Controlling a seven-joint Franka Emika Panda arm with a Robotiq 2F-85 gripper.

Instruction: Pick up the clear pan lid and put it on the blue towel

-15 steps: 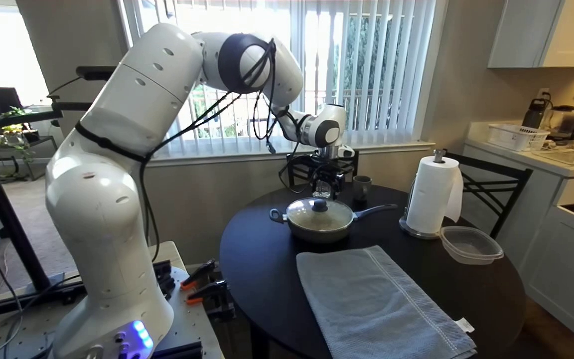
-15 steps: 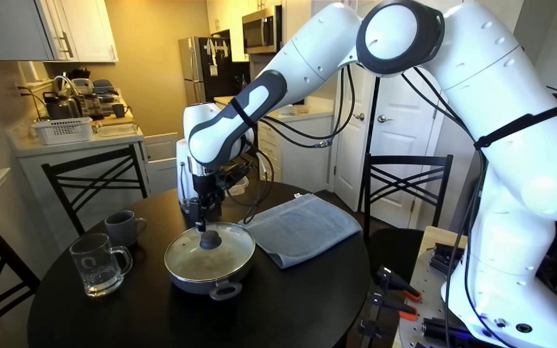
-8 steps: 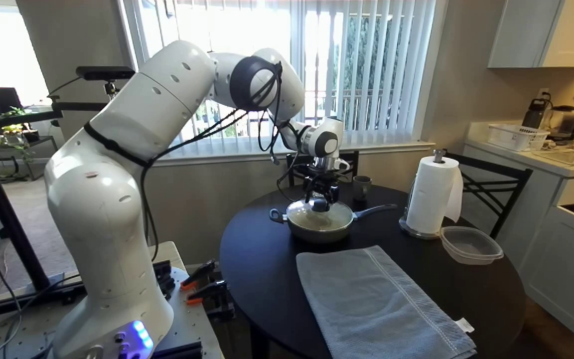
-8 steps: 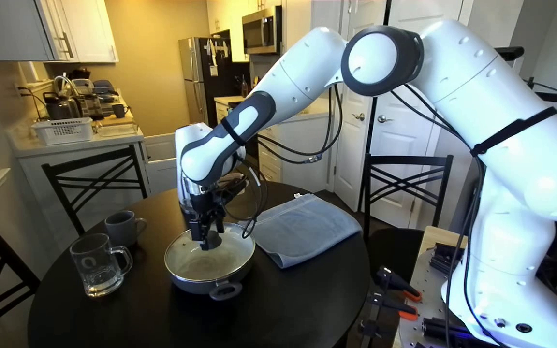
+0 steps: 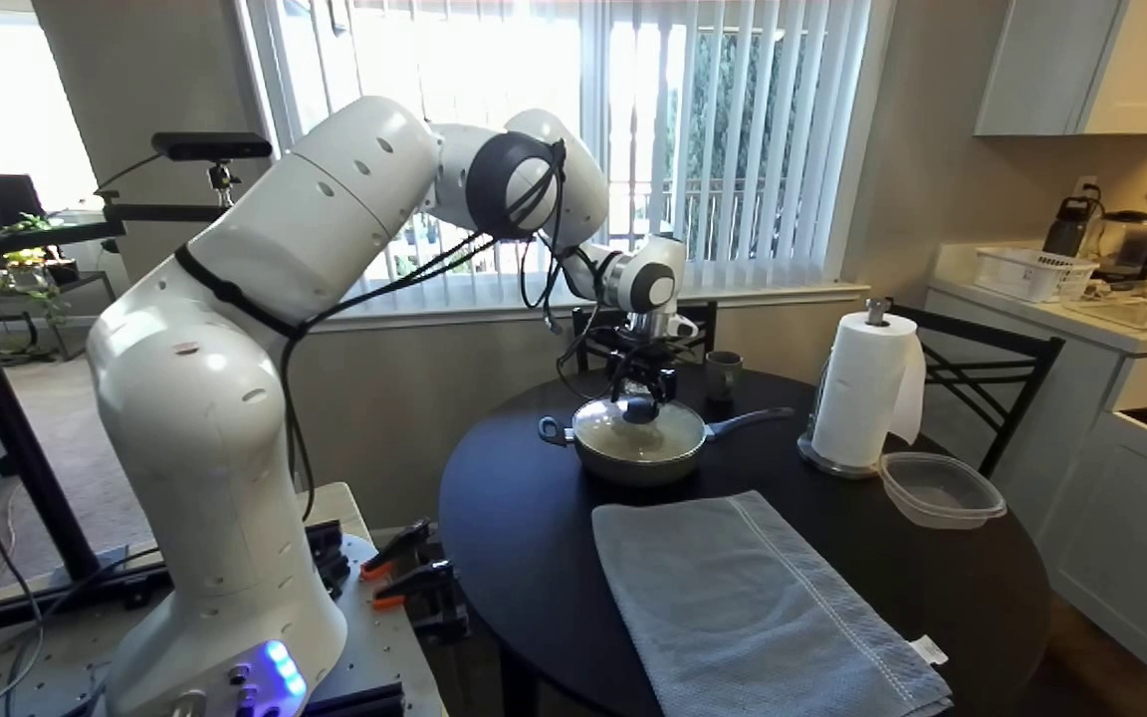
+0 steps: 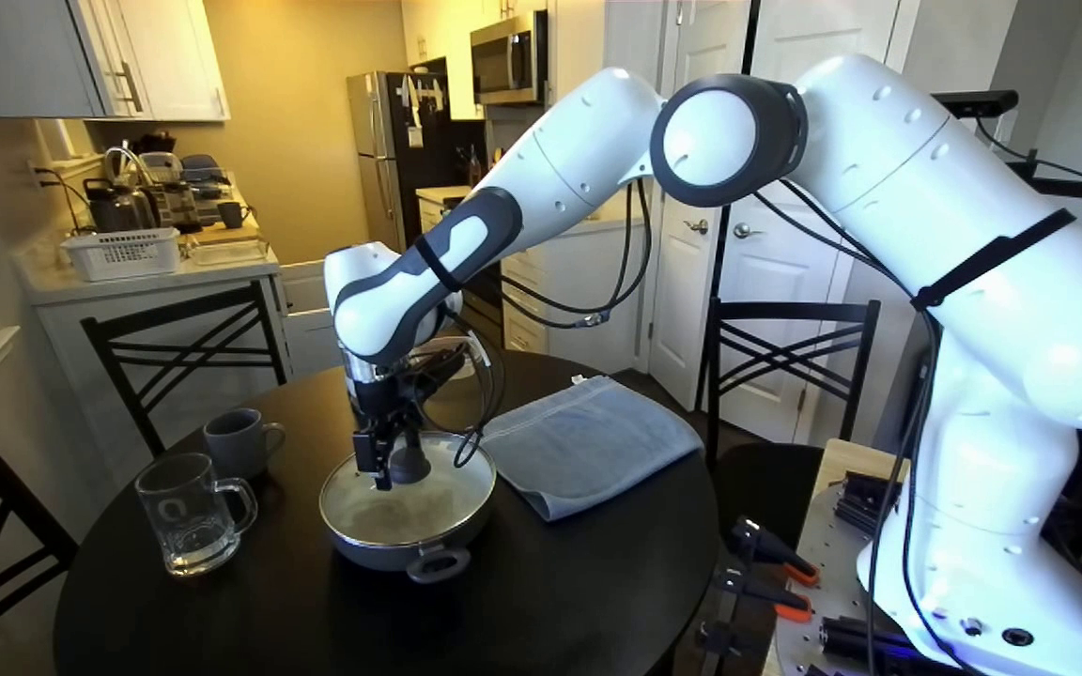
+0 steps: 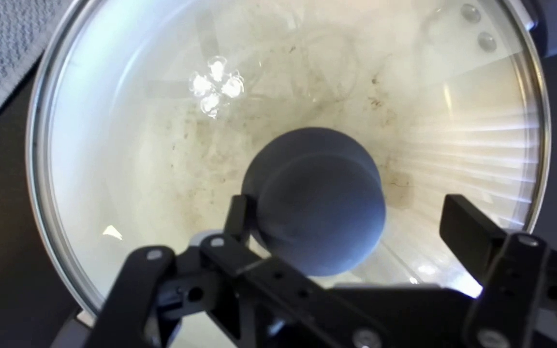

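The clear pan lid [image 7: 172, 145] lies on the dark-handled pan [image 5: 638, 472] and also shows in both exterior views [image 5: 588, 423] [image 6: 447, 498]. Its dark round knob [image 7: 319, 208] stands up in the middle. My gripper [image 7: 353, 220] is open and low over the lid, with its fingers on either side of the knob. The left finger in the wrist view is close against the knob; I cannot tell if it touches. A wide gap separates the right finger from it. The blue towel [image 5: 763, 607] lies flat beside the pan, also in an exterior view [image 6: 588, 446].
A glass mug [image 6: 192, 516] and a grey mug [image 6: 239, 443] stand near the pan. The paper towel roll [image 5: 867, 388] and a clear plastic container [image 5: 942, 490] stand further along the round dark table [image 5: 514, 538]. The pan's long handle [image 5: 753, 420] points toward the roll.
My gripper has come down from above and behind the knob to around it, most of it in the first half second. Lid, pan and towel have not moved.
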